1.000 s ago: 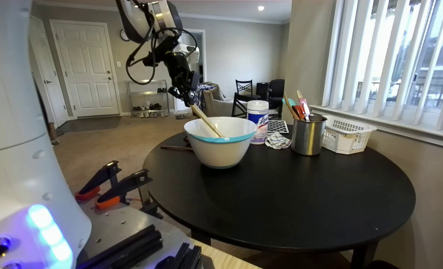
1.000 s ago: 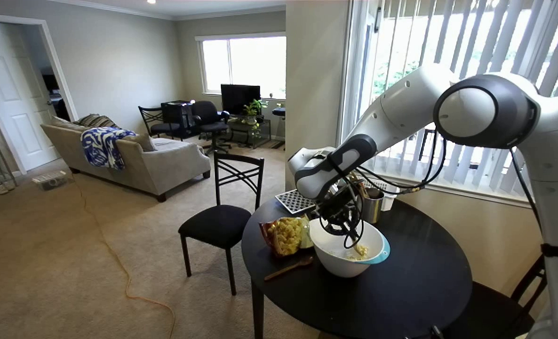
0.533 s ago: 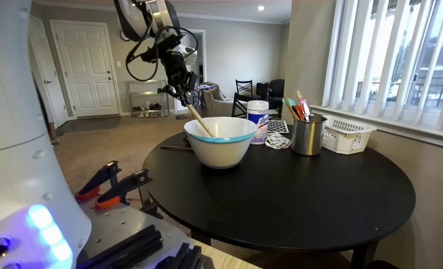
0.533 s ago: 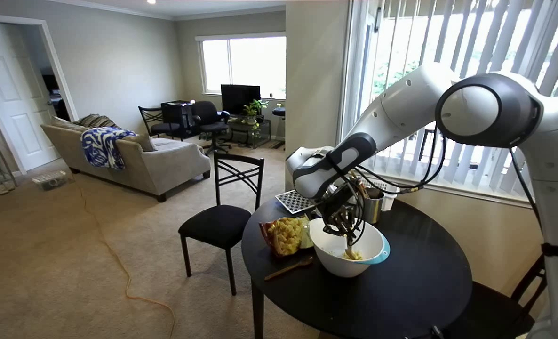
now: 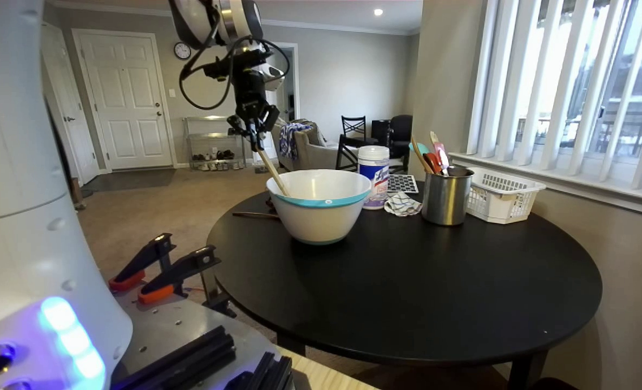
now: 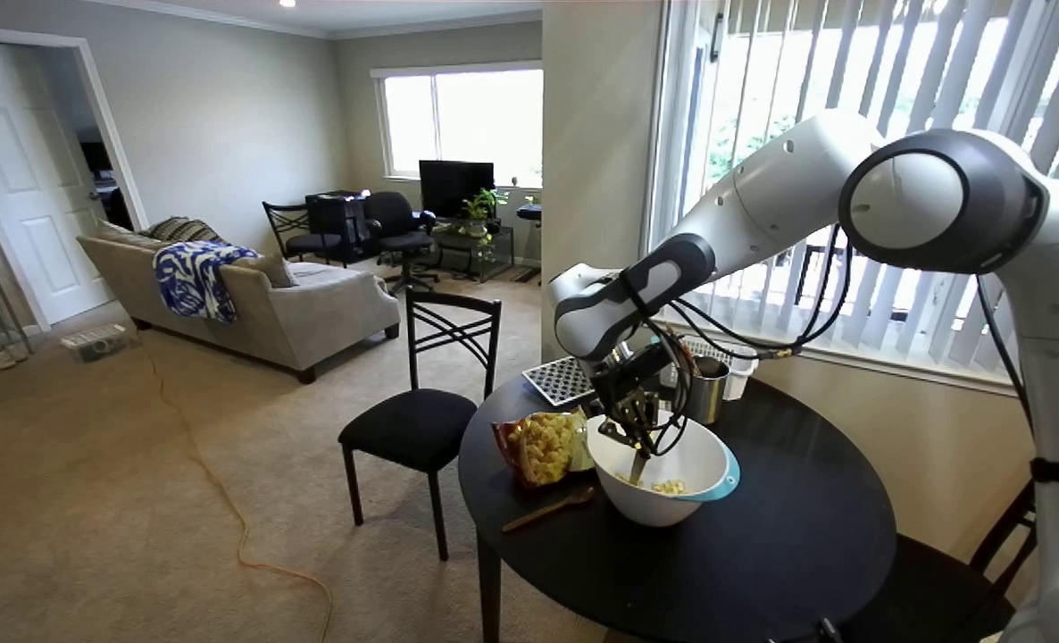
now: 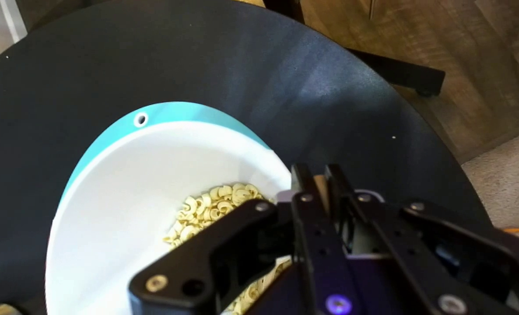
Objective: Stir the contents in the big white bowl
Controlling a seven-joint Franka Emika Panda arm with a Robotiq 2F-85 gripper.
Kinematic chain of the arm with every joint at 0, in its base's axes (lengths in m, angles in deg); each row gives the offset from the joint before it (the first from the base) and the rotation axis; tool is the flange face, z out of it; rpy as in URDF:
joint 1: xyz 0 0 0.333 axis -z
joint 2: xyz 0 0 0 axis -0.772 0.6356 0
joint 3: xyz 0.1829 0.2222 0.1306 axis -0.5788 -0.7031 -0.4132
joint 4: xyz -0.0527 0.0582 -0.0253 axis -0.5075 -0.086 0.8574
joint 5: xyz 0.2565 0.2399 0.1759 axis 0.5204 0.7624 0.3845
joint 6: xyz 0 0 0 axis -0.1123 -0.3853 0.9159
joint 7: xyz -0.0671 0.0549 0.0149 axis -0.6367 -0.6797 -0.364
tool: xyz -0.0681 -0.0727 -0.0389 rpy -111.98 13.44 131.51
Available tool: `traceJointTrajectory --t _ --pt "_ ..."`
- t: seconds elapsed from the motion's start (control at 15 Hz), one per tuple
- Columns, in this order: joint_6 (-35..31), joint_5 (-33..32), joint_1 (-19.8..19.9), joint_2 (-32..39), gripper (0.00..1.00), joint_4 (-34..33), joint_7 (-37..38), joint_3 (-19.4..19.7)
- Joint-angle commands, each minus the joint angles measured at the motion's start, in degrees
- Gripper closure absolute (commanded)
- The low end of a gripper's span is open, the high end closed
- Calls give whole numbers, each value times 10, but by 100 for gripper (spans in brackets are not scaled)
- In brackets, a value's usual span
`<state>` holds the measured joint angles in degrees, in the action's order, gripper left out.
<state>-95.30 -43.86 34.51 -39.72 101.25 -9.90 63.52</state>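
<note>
While the big white bowl [image 5: 321,221] stands upright on the blk round table [image 5: 424,287], w/ a teal band round its rim, short curled pasta [image 7: 218,203] lies in the bottom of it; a wooden utensil [image 5: 273,173] leans down into the bowl, its lower end at the pasta, nr the wall in an exterior view; type of head can't be made out; gripper [image 5: 256,145] is higher than the rim, jaws closed on the utensil's upper part, handle showing betw. the fingers [image 7: 302,180] in the wrist view; robot arm [image 6: 766,201] reaches over the table to it; just beside the bowl, a bag [image 6: 543,449] showing puffy yellow pcs., can't tell if printed or seen thru; wooden spoon [image 6: 547,509] flat on the tabletop, nr bag & bowl both; on another side, Lysol canister [image 5: 374,176], upright, white lid on; crumpled checked cloth [image 5: 403,204] next to it; patterned blk-&-white sheet [image 5: 402,183] lying flat nr by; then metal cup [image 5: 447,200], w/ assorted utensils [image 5: 433,162] sticking up out of it, red, teal & wood among them; white slatted basket [image 5: 502,199] just behind the cup, nr the windowsill [image 5: 575,186]; off the table, blk chair [image 6: 409,429] stands close to its edge; beige sofa [image 6: 306,313], blue-&-white throw [image 6: 197,279] over its back, well apart; at the robot's base, two clamps [image 5: 180,273] w/ orange-red pads, on a grey metal plate [image 5: 161,319].
</note>
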Motion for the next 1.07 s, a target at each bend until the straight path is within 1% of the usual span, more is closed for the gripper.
traceJointTrajectory --t 0.0,0.2,0.47,0.6,0.73,1.0 --pt "4 22 13 -3 95 1 -49 -10" --pt "45 4 7 -3 95 -6 -49 -4" --pt "129 -29 -1 5 95 -22 -52 1" --pt "180 -56 -7 11 95 -32 -43 5" --pt "216 -87 -14 17 95 -43 -30 6" --pt "230 -112 -25 36 95 -65 -18 -1"
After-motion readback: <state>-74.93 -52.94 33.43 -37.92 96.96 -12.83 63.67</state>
